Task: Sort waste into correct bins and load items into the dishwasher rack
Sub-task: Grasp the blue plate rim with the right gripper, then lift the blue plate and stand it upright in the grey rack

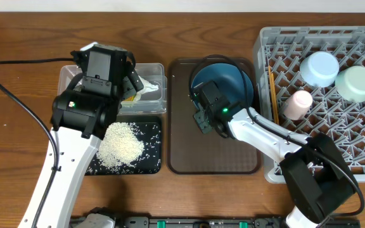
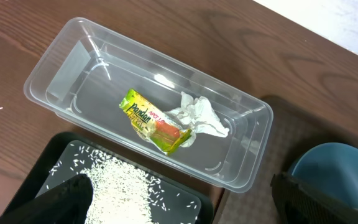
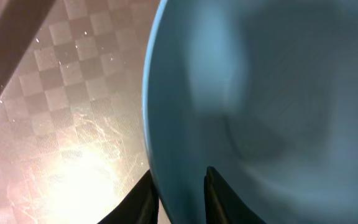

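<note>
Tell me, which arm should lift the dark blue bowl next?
Right: its gripper pinches the dark blue bowl's rim, beside the grey pegged crate; the left gripper hangs over the clear plastic tub.

Three bowls: dark blue bowl point(image 1: 233, 79), light blue bowl point(image 1: 319, 68), mint bowl point(image 1: 355, 83). One cup point(image 1: 297, 104), wrapper point(image 2: 151, 121), tissue point(image 2: 201, 118), tub point(image 2: 61, 68), rack point(image 1: 360, 145). Two trays: black tray point(image 1: 152, 136), brown tray point(image 1: 214, 155).

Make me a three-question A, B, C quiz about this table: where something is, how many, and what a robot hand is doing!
1. Where is the snack wrapper? A. clear tub B. black tray C. brown tray
2. How many bowls are in the dishwasher rack? A. one B. three C. two
3. The right gripper is: A. holding the pink cup B. pinching the dark blue bowl by its rim C. wide open
Answers: A, it lies beside the tissue; C, light blue bowl and mint green bowl; B, fingers either side of the rim.
</note>
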Robot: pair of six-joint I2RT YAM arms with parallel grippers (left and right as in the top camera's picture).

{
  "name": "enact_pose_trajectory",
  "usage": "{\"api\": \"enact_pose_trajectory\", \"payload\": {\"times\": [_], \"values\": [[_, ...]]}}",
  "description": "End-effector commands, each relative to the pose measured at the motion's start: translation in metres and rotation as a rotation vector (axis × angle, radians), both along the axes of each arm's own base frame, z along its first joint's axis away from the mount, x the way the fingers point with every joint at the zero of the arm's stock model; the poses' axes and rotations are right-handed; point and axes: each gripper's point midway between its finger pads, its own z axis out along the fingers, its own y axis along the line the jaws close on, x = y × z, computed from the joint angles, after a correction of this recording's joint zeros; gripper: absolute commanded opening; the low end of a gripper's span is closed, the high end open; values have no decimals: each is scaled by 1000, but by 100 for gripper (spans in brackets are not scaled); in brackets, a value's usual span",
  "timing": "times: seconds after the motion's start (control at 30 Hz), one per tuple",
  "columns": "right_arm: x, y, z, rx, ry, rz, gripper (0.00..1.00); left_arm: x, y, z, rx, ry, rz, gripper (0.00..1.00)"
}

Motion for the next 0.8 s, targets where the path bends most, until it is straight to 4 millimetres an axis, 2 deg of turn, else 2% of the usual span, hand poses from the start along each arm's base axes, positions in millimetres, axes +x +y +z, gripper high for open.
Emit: {"api": "enact_pose_trajectory", "payload": {"times": [0.0, 0.1, 0.13, 0.27, 0.33, 0.43, 0.6, 0.67, 0.77], "values": [[-4, 3, -1, -1, 7, 18, 23, -1, 5, 2, 23, -2, 2, 95], [-6, 5, -1, 10, 19, 25, 9, -1, 5, 2, 23, -2, 2, 95], [-7, 7, -1, 17, 24, 29, 1, -1, 5, 2, 23, -2, 2, 95], [-11, 16, 5, 66, 39, 52, 1, -1, 5, 2, 23, -2, 2, 95], [-11, 22, 18, 109, 29, 67, 1, -1, 5, 2, 23, -2, 2, 95], [-9, 27, 48, 167, -20, 68, 1, -1, 5, 2, 23, -2, 2, 95], [-12, 24, 114, 271, -127, 41, 1, -1, 5, 2, 23, -2, 2, 95], [-17, 17, 141, 316, -160, 13, 1, -1, 5, 2, 23, -2, 2, 95], [-28, -6, 184, 404, -195, -81, 1, -1, 5, 2, 23, -2, 2, 95]]}}
